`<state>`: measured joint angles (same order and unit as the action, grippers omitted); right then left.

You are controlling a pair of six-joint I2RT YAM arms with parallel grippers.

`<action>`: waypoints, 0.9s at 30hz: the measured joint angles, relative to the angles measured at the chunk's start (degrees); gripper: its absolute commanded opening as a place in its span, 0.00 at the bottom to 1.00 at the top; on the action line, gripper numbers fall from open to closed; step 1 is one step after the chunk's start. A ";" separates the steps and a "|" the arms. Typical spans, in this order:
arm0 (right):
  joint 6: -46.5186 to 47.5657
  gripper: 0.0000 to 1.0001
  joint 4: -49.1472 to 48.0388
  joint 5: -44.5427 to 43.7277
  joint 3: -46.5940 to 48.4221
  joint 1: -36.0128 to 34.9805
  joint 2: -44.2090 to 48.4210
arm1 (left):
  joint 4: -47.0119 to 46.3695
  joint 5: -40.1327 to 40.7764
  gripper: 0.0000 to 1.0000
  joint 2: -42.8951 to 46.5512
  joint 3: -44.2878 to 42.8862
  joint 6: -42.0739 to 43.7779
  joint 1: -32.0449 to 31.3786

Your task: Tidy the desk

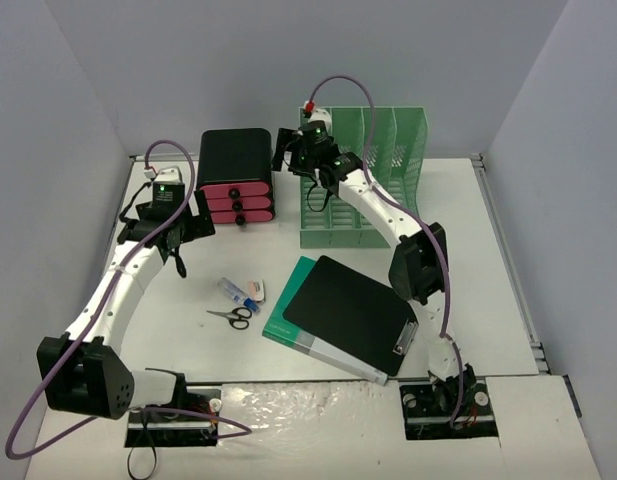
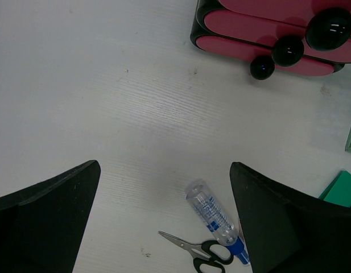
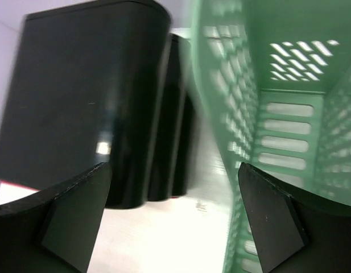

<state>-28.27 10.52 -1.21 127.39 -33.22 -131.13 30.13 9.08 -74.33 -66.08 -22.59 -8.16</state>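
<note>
White, matte and rectangular, the large desk (image 1: 488,250) spreads beneath me, walled in pale grey. My left claw (image 1: 178,258) hangs wide open and empty at left — a clear blue-capped glue bottle (image 1: 231,290) and black-handled scissors (image 1: 231,317) lie just lower right of it, the bottle's long axis diagonal. My right claw (image 3: 172,170), likewise open and empty, sits farther off at upper centre, beside a green slotted file rack (image 1: 368,190).

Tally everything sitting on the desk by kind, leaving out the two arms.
Drawer unit: 1
Green file rack: 1
Black clipboard: 1
Green book: 1
Scissors: 1
Clear bottle: 1
Small white-and-orange item: 1
Total: 7
</note>
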 measured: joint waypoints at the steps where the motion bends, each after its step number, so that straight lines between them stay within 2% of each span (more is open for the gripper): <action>1: 0.01 0.91 -0.03 -0.06 -0.46 0.46 0.00 | 0.08 0.01 0.97 0.29 0.00 0.02 0.00; 11: 0.00 0.91 -0.07 -0.53 -4.91 4.36 0.13 | 0.63 0.22 0.97 1.16 0.00 0.09 0.00; 27: -0.03 0.91 -0.14 -2.09 -15.73 4.41 3.31 | 0.65 0.23 0.97 1.16 0.33 0.17 0.00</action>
<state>-28.30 10.38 -3.30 111.67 -28.82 -127.82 30.78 9.31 -73.17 -65.76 -22.42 -8.16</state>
